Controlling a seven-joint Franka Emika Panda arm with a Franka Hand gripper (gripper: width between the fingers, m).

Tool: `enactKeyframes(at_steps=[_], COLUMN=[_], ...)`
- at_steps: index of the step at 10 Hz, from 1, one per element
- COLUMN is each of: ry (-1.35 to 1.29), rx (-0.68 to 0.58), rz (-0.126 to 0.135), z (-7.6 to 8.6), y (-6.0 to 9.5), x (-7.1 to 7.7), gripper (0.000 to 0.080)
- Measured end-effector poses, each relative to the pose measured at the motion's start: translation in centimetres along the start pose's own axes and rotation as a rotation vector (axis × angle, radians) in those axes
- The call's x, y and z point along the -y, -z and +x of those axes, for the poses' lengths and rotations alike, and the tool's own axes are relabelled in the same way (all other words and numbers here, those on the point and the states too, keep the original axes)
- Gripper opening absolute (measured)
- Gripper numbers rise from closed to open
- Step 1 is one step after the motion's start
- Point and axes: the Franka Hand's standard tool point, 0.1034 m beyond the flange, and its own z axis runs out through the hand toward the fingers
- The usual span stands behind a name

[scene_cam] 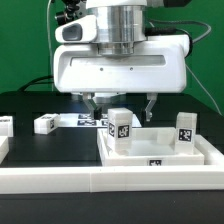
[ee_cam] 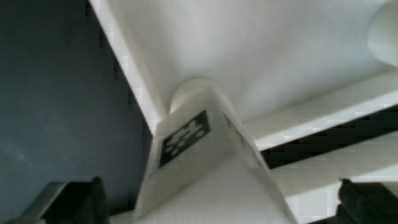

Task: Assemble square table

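The gripper [scene_cam: 122,104] hangs with jaws spread wide, holding nothing, just above an upright leg [scene_cam: 120,127] at a front corner of the tabletop [scene_cam: 160,148]. The tabletop lies by the front edge of the table [scene_cam: 35,145]. Another leg [scene_cam: 45,124] lies loose at the left of the table.

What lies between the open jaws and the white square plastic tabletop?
A short white blocky tagged leg, upright on that tabletop; the wrist view shows it centred in that gap.
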Motion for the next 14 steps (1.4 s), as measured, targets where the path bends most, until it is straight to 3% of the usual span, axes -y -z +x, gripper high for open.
enactKeyframes(at_steps=[5,8,10,14], ry=[0.349,0.346,0.331,0.080], rx=[0.001,0.001,0.001,0.000], rz=[-0.005,-0.007,-0.007,-0.005], z=[0.04,0.08,0.09,0.08], y=[0.01,0.02,0.03,0.01], x=[-0.26,-0.47,-0.50,-0.46], gripper=[0.0649,0.0635,0.0286,0.0290])
